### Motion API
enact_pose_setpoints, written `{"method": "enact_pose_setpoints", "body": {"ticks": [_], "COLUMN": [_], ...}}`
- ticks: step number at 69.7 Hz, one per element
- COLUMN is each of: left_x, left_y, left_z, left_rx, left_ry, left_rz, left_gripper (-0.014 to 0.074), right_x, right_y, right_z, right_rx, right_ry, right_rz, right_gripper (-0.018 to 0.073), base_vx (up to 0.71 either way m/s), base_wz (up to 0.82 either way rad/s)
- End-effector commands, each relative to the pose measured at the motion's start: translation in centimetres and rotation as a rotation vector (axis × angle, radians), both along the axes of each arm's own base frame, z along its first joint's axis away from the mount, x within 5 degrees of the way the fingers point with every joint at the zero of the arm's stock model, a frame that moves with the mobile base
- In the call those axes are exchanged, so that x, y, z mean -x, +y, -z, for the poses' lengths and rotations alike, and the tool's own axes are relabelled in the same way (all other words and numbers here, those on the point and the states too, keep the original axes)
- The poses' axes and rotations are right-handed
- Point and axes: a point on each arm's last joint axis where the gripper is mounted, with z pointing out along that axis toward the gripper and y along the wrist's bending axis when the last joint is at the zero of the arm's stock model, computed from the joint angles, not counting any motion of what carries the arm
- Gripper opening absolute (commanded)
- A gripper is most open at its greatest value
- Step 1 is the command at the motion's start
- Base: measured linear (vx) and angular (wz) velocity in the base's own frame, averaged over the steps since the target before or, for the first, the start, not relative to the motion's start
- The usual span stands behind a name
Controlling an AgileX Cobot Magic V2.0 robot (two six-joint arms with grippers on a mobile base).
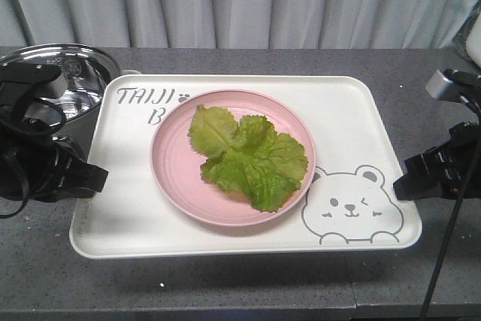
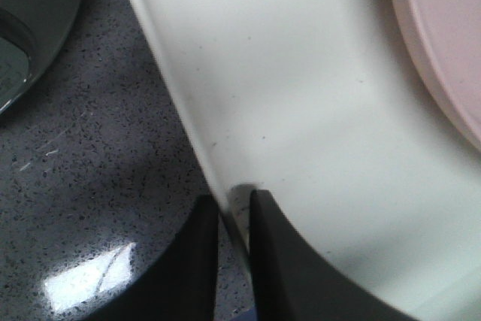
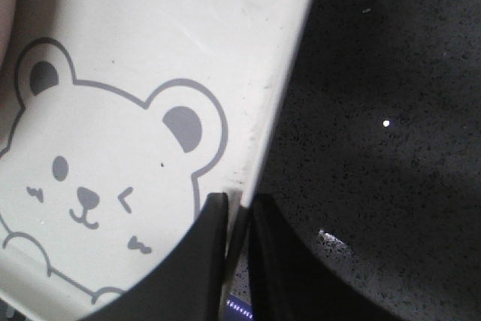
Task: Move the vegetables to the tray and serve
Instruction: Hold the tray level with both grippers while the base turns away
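Tray (image 1: 353,110), left hand (image 2: 234,201) pinching its left rim, right hand (image 3: 238,202) pinching its right rim

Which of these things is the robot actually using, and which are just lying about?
In use: bright green crinkled lettuce leaves; round pink plate under them; cream-white rectangular plastic tray; left gripper and right gripper, each clamped on its rim.
Lying about: shiny metal pot; grey speckled counter.

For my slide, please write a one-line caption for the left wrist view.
Left hand shut on the rim of the tray; pink plate at upper right, speckled grey counter at left.
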Motion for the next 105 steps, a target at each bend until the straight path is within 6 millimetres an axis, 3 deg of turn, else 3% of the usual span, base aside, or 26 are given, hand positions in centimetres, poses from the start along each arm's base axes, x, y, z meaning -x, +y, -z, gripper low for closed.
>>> {"method": "enact_pose_setpoints", "body": {"ticks": [1, 105], "left_x": [0.24, 0.24], "left_y": [-0.76, -0.76], "left_z": [-1.92, -1.93], "left_rx": [0.083, 0.083], "left_ry": [-0.096, -0.097], "left_rz": [0.031, 0.031], "left_gripper": [-0.0006, -0.0006], "right_x": [0.62, 0.62], "right_y": [1.30, 1.30], "right_z": [-2.01, -2.01], "right_rx": [-0.098, -0.098], "right_ry": [-0.062, -0.062], "right_rz": [-0.062, -0.062], "right_gripper": [-0.0003, -0.0003], "base_vx": [-0.01, -0.01], "base_wz": [-0.04, -0.37]}}
